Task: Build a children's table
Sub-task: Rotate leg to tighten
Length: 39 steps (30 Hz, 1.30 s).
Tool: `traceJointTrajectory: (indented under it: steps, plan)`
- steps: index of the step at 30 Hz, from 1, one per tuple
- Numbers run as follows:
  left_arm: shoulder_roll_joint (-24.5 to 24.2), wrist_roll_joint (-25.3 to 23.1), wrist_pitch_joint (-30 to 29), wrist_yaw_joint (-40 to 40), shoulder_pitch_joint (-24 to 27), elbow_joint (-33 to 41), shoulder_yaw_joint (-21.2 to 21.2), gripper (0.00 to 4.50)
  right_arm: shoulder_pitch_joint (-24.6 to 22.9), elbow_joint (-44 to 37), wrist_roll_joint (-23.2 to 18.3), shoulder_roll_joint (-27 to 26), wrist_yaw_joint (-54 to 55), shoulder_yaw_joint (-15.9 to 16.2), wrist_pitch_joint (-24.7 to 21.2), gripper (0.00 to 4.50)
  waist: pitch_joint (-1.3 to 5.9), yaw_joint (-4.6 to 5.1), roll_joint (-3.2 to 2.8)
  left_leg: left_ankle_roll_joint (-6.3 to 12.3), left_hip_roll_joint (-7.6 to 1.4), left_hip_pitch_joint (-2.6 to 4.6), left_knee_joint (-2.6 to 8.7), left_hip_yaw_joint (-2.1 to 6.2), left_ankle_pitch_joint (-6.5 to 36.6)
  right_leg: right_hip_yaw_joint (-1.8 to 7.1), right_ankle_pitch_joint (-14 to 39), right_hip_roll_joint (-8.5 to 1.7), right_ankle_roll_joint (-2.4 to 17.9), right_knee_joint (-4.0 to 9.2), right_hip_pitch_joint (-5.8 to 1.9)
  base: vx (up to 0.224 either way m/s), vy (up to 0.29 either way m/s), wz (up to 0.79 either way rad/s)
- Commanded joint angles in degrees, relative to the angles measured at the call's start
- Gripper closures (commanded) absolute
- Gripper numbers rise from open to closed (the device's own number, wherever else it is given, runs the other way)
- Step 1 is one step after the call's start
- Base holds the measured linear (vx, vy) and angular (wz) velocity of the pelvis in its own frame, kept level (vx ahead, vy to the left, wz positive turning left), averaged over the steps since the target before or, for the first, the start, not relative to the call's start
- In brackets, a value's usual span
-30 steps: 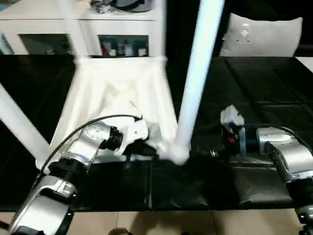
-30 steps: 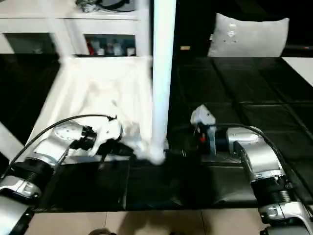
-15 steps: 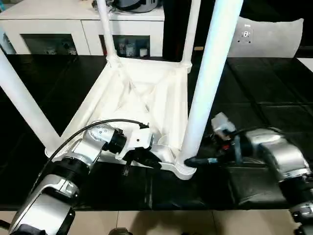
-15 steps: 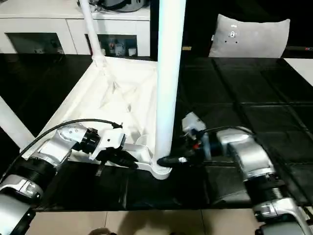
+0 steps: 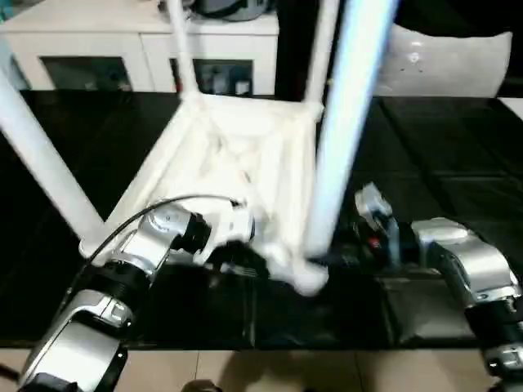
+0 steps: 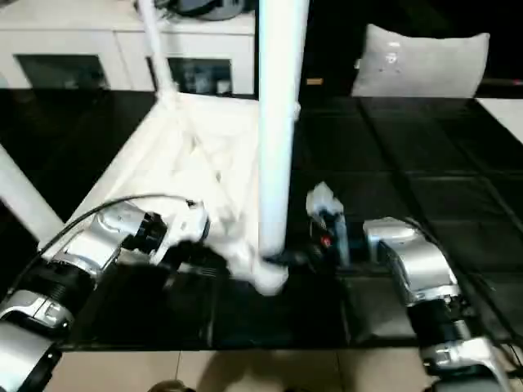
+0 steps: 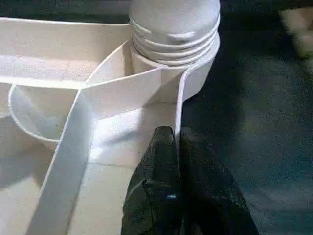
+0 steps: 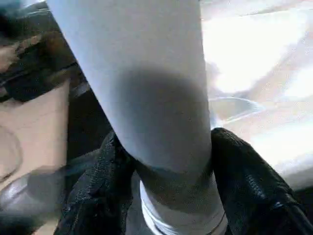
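The children's table (image 5: 237, 155) lies upside down, white, its ribbed underside facing up. Legs stand in its corner sockets, two at the back (image 5: 184, 57) and one at the near left (image 5: 41, 155). The near right leg (image 5: 343, 122) rises from its socket (image 7: 173, 44). My left gripper (image 7: 176, 133) is shut on the thin near rim wall just beside that socket. My right gripper (image 8: 168, 139) has a black finger (image 8: 105, 176) on each side of the near right leg's lower end, pressed against it.
A black-covered work table (image 5: 441, 163) carries everything; its front edge runs just below my forearms, with floor (image 5: 245, 367) beyond. A white cabinet (image 5: 122, 49) stands behind, and a grey cushion (image 5: 449, 61) at the back right.
My right gripper came in from the right and closed round the near right leg's base. The left gripper kept its hold on the rim. The camera shifted.
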<state>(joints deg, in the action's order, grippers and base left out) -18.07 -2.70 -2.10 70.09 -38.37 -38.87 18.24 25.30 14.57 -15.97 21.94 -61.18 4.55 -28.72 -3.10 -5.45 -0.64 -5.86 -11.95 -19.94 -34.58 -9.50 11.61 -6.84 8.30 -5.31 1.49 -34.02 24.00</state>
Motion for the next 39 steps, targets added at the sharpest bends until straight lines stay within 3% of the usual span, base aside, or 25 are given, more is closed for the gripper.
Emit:
traceJointTrajectory:
  steps: [1, 3, 7, 8, 9, 12, 15, 19, 25, 29, 31, 34, 35, 38, 39]
  plan:
    - [4.59, 1.06, -2.82, -5.66, -1.40, 3.49, -0.89, 4.50, 2.63, 1.49, 1.62, -4.18, 10.43, -0.16, -2.45, 2.44, 4.12, 0.13, 0.39, 0.87, -0.19, -0.65, 3.91, -0.09, 8.53, 2.15, 27.66, -2.95, 3.91, 5.29, -4.11, 0.000, 0.000, 0.00]
    - [8.14, 0.86, -7.85, -12.90, -1.56, 4.28, -2.68, 4.50, 4.25, 2.72, 3.78, -8.73, 21.32, -2.23, -5.48, 2.45, 4.14, 1.85, 0.60, 0.99, 0.17, -0.66, 3.66, -0.08, 9.11, 1.76, 28.77, -2.69, 3.42, 5.78, -4.02, 0.000, 0.000, 0.00]
    - [12.02, 0.96, -11.94, -20.28, -2.07, 4.91, -4.45, 4.50, 5.72, 4.08, 6.41, -11.91, 29.70, -3.01, -6.35, 2.47, 4.27, 3.02, 0.56, 2.55, 0.33, -0.84, 3.40, -0.18, 7.91, 1.80, 27.51, -2.47, 3.77, 5.84, -3.92, 0.000, 0.000, 0.00]
    - [13.09, 0.47, -12.23, -22.65, -2.28, 4.62, -4.70, 4.50, 5.86, 4.45, 7.41, -12.76, 31.76, -2.92, -5.23, 2.47, 4.37, 3.16, 0.88, 3.09, 0.28, -0.97, 3.41, -0.19, 7.26, 1.85, 26.14, -2.43, 4.11, 5.75, -4.00, 0.000, 0.000, 0.00]
    - [13.70, 0.08, -12.23, -24.05, -2.48, 4.27, -4.81, 4.50, 5.97, 4.75, 7.98, -13.26, 32.94, -2.90, -4.42, 2.47, 4.49, 3.08, 0.78, 3.28, 0.24, -0.86, 3.45, -0.19, 6.94, 1.91, 25.36, -2.43, 4.43, 5.56, -4.00, 0.000, 0.000, 0.00]
    - [14.98, -0.35, -11.82, -27.42, -3.01, 3.67, -5.52, 4.50, 5.75, 5.51, 8.46, -14.84, 34.97, -3.86, 1.67, 1.82, 4.70, 2.86, 0.64, 4.64, -0.05, -0.96, 3.55, -0.17, 5.39, 2.25, 20.28, -2.54, 6.31, 4.85, -4.15, 0.000, 0.000, 0.00]
    - [14.56, -0.88, -11.76, -27.14, -3.06, 4.00, -5.41, 4.50, 5.17, 4.17, 7.16, -15.18, 33.99, -4.89, 1.51, 1.60, 4.71, 2.74, 0.47, 5.56, -0.32, -0.93, 3.59, -0.18, 4.36, 2.55, 14.93, -2.49, 8.62, 4.20, -4.23, 0.000, 0.000, 0.00]
    - [11.82, -1.19, -9.71, -23.98, -2.63, 4.12, -4.68, 4.50, 2.98, 0.94, 5.32, -11.76, 28.23, -5.01, 2.58, 1.34, 4.63, 2.38, 0.41, 6.20, -0.35, -0.83, 3.62, -0.29, 5.04, 2.70, 13.88, -2.61, 9.62, 4.14, -4.47, 0.000, 0.000, 0.00]
    - [7.91, -0.29, -5.73, -18.09, -2.19, 2.92, -3.83, 4.50, 1.43, 0.34, 3.92, -3.86, 17.08, -4.26, 3.41, 0.62, 4.50, 1.74, 0.42, 6.25, -0.42, -0.70, 3.61, -0.34, 6.55, 2.70, 15.64, -2.66, 9.37, 4.34, -4.46, 0.000, 0.000, 0.00]
    - [5.05, 0.36, -1.17, -10.34, -2.08, 1.83, -2.83, 4.50, 1.42, 0.68, 2.62, 1.90, 8.44, -3.99, 4.46, 0.31, 4.39, 1.56, 0.53, 6.12, -0.40, -0.70, 3.60, -0.32, 7.22, 2.67, 17.41, -2.67, 8.76, 4.58, -4.46, 0.000, 0.000, 0.00]
    - [2.85, 0.72, 1.95, -3.70, -1.68, 1.74, -1.07, 4.50, 0.92, -0.06, 1.60, 5.78, 0.42, -2.03, 5.78, 0.20, 4.44, 1.34, 0.46, 6.26, -0.51, -0.55, 3.59, -0.33, 7.70, 2.69, 17.95, -2.73, 8.70, 4.56, -4.36, 0.000, 0.000, 0.00]
    - [1.34, 0.69, 4.38, 0.13, -1.64, 1.58, 0.33, 4.50, 0.56, -0.36, 1.13, 8.23, -4.73, -0.31, 7.00, 0.03, 4.46, 0.17, 0.32, 6.36, -0.93, -0.26, 3.56, -0.46, 7.35, 2.74, 16.98, -2.71, 9.39, 4.29, -4.02, 0.000, 0.000, 0.00]
    - [1.34, 0.69, 4.38, 0.13, -1.64, 1.58, 0.33, 4.50, 0.56, -0.36, 1.13, 8.23, -4.73, -0.31, 7.00, 0.03, 4.46, 0.17, 0.32, 6.36, -0.93, -0.26, 3.56, -0.46, 7.35, 2.74, 16.98, -2.71, 9.39, 4.29, -4.02, 0.000, 0.000, 0.00]
    - [-0.10, 1.17, 7.32, 5.67, -1.44, 1.86, 1.86, 4.50, 0.87, 0.41, 0.59, 9.61, -11.08, 1.49, 9.01, 0.03, 4.57, -0.93, 0.32, 6.09, -1.26, -0.10, 3.60, -0.47, 7.27, 2.89, 14.68, -2.91, 11.00, 3.76, -3.92, 0.000, 0.000, 0.00]
    - [-0.35, 1.27, 7.96, 7.03, -1.42, 1.91, 2.12, 4.50, 0.95, 0.60, 0.46, 9.94, -12.69, 2.01, 9.50, 0.20, 4.60, -1.08, 0.27, 5.99, -1.35, -0.01, 3.61, -0.46, 7.28, 2.96, 14.22, -2.98, 11.25, 3.69, -3.87, 0.000, 0.000, 0.00]
